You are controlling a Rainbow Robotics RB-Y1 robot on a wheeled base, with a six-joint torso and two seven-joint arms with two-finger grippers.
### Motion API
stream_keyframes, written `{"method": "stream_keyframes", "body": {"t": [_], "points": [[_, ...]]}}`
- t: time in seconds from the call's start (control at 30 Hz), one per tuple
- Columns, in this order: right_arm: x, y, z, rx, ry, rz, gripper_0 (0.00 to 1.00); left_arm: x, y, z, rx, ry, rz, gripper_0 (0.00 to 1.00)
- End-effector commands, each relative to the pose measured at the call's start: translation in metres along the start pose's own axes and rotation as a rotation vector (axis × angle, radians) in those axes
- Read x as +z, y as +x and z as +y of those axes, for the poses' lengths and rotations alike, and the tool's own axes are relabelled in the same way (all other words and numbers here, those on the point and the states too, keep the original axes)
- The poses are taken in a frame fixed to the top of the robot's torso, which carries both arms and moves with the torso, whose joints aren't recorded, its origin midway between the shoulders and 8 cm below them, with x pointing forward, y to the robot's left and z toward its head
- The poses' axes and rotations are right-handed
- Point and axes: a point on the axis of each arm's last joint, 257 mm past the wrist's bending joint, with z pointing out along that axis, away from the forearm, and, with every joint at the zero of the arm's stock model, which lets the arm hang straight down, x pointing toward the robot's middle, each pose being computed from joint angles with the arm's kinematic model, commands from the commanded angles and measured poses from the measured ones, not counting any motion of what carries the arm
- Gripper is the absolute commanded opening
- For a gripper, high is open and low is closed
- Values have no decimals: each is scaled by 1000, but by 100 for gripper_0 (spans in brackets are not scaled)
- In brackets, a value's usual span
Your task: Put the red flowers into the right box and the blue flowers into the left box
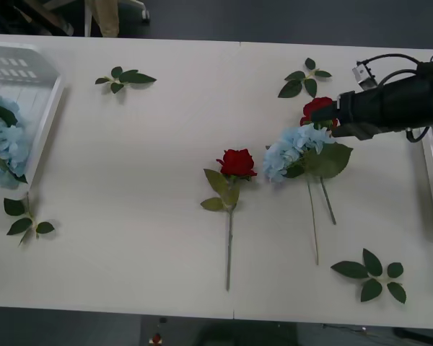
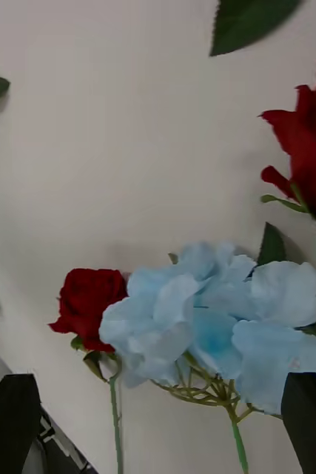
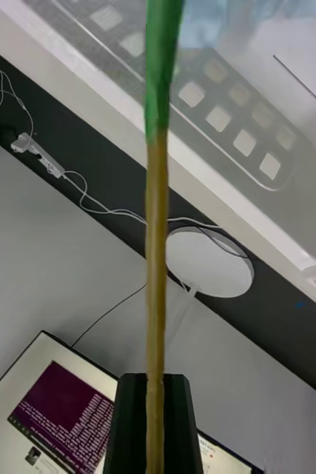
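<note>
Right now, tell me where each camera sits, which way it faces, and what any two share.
Front view: above the arms, looking down on the table; the right arm reaches in over the blue flower.
Right wrist view: on the right arm, facing that blue flower and a red rose; the right pincer open.
Left wrist view: on the left arm, facing the left box; the left pincer shut on a stem.
Shared: front and right wrist show the blue flower.
</note>
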Motion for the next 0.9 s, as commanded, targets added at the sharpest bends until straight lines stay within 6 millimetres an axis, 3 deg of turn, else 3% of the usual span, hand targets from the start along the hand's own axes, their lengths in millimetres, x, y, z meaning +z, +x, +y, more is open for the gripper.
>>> {"method": "stream_keyframes", "body": {"t": [0.03,0.1,0.2,0.37,0.47,0.6,0.7,0.9], "points": [[0,-28,9,130,61,-42,95,-10,10,27,-69,-71,38,11],[-3,-44,-2,197,116,-79,95,-6,11,26,-64,-82,57,56],[-9,-61,-17,273,163,-120,96,1,17,29,-68,-106,71,78],[-9,-85,-40,350,205,-206,95,6,14,24,-107,-84,24,99],[1,-89,-47,380,208,-238,95,-4,2,15,-146,-3,-63,100],[12,-83,-58,382,238,-242,95,-34,-18,-6,-199,172,-244,100],[17,-68,-69,347,301,-197,95,-68,-31,-22,-281,319,-391,100],[32,-51,-68,299,332,-136,95,-129,-27,-35,-427,478,-687,100]]}}
